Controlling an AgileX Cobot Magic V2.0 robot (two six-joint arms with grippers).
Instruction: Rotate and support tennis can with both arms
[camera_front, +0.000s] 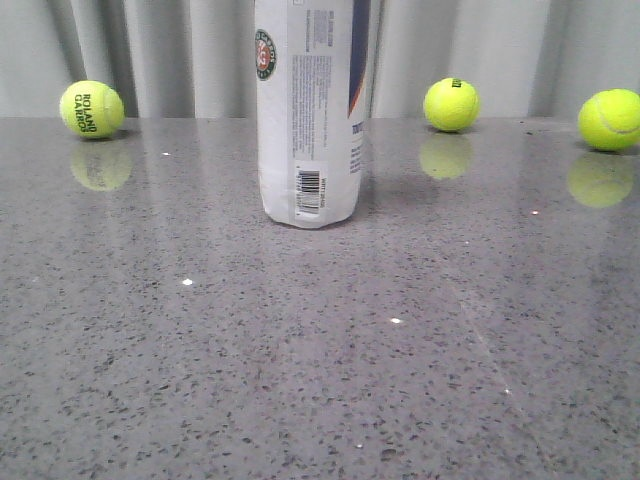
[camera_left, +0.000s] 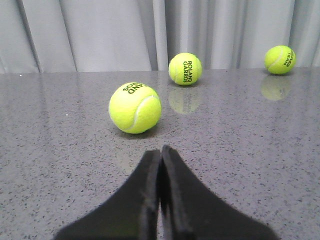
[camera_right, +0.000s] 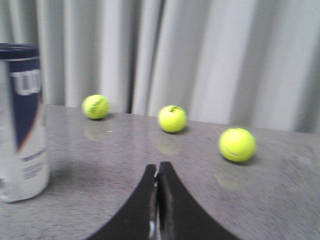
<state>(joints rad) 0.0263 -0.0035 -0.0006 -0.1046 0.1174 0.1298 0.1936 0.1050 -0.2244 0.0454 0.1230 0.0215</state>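
Grippers sit low over the table (camera_front: 300, 380) in both wrist views, neither one visible from the front camera; the left gripper (camera_left: 161, 155) has its two black fingers pressed flat together with nothing between them, pointing across the grey speckled surface toward a tennis ball (camera_left: 135, 107) a little ahead of its tips; the right gripper (camera_right: 158, 170) is likewise closed tight and empty, its fingertips meeting in a thin seam. The tennis can (camera_front: 310, 110) stands upright on the table, centre of the front view, its top cut off by the frame; white label, barcode near the base, round logo on its left edge, navy band down its right side; in the right wrist view the can (camera_right: 22, 125) stands off to one side, apart from the fingers and untouched. Three more balls lie along the far edge by the grey curtain (camera_front: 180, 50): one at far left (camera_front: 91, 109), one right of the can (camera_front: 451, 104), one at far right (camera_front: 609, 120); each is well apart from the can.
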